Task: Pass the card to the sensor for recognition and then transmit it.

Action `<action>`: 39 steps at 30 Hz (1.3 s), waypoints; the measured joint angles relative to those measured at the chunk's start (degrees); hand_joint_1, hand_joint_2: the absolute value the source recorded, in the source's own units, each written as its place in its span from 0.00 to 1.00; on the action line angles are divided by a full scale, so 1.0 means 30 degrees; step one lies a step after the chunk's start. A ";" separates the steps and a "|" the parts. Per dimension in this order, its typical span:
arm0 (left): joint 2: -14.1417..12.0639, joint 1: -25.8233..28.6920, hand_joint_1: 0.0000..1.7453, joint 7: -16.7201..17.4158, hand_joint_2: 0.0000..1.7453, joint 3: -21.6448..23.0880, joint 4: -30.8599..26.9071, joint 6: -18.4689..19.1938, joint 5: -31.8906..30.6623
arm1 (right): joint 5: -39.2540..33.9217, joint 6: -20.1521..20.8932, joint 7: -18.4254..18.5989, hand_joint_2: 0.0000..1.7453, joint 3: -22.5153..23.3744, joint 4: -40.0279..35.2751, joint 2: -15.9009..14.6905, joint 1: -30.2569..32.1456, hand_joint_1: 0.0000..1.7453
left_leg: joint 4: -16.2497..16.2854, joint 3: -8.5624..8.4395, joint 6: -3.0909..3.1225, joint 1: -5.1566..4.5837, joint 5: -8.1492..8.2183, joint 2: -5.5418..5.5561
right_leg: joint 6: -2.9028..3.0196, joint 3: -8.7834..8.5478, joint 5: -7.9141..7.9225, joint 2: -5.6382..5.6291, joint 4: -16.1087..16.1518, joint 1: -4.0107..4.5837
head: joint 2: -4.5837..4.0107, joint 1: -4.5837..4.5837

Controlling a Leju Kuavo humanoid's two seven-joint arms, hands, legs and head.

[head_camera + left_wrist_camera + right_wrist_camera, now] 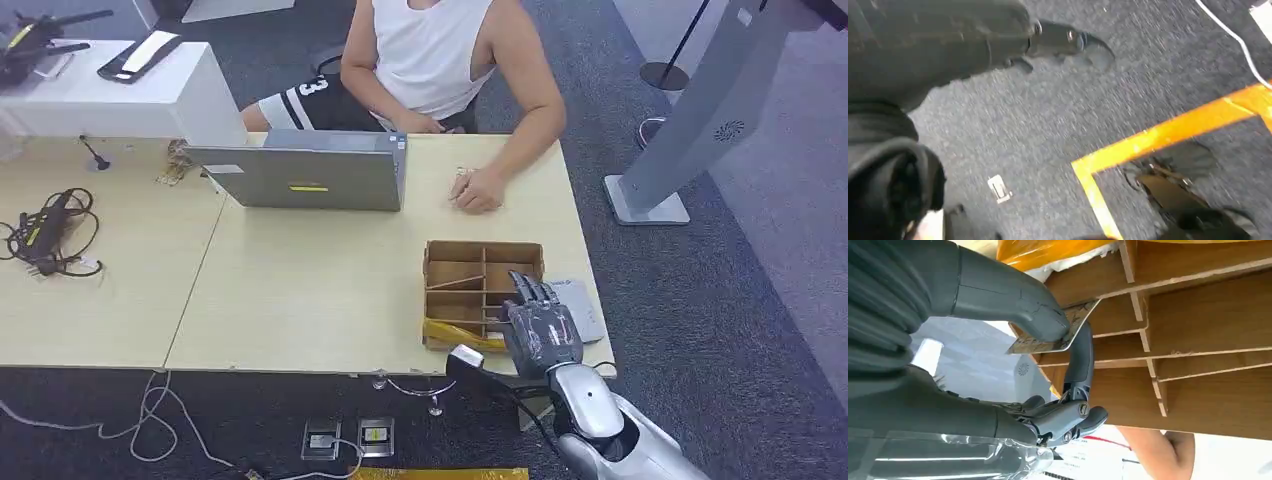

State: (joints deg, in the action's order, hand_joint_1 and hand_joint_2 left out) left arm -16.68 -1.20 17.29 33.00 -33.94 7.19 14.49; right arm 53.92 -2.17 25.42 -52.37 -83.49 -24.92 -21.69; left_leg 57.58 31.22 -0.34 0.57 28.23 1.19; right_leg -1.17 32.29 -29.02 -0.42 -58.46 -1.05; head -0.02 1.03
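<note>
From the head view, the right hand (540,325) is reaching in from the near edge of the counter (300,290), sitting over the near right corner of the divided wooden box (484,280), fingers pointing away toward the far side; can't make out the card from up here. A person's hand (476,190) rests on the counter past the box, next to a grey laptop (310,170). Left wrist view just looks down at grey carpet (1048,125) with an orange tape line (1168,135), and I can't tell what the left hand is doing. Right wrist view is the good one: the card (1053,335) is pinched between the thick thumb (1013,300) and a darker finger (1082,360), held right at the box's dividers (1143,335).
</note>
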 joint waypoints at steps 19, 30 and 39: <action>0.0168 -0.0850 0.00 -0.0393 0.00 0.0459 0.0233 0.0000 -0.0372 | 0.1435 -0.1857 0.0065 1.00 0.0787 -0.0729 -0.0102 -0.0066 1.00 | -0.0001 -0.0005 0.0000 0.0002 0.0001 -0.0003 | 0.0000 -0.0010 0.0000 -0.0001 -0.0001 0.0002 | 0.0000 0.0000; 0.0386 -0.1330 0.00 -0.0597 0.00 0.0467 0.0823 0.0000 -0.0757 | 0.2163 -0.3343 0.0379 1.00 0.1835 -0.2346 -0.0102 -0.1292 1.00 | 0.0000 -0.0006 0.0000 0.0000 -0.0004 0.0000 | -0.0002 -0.0017 0.0006 0.0001 -0.0005 0.0000 | 0.0000 -0.0007; 0.0984 -0.2195 0.00 -0.0816 0.00 0.0605 0.1574 0.0007 -0.1764 | 0.2652 -0.2322 -0.0344 1.00 0.1828 -0.2820 0.0329 -0.3935 1.00 | -0.0001 0.0010 0.0003 0.0001 -0.0012 0.0003 | 0.0000 -0.0005 0.0011 0.0006 -0.0010 0.0000 | 0.0000 -0.0007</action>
State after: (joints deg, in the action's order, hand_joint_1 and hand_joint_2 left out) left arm -13.72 -7.79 14.84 34.82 -29.22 7.21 9.20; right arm 61.88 -9.13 24.39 -46.88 -91.95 -23.93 -33.50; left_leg 57.57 31.25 -0.33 0.57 28.19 1.20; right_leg -1.17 32.27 -28.99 -0.40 -58.49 -1.05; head -0.02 1.01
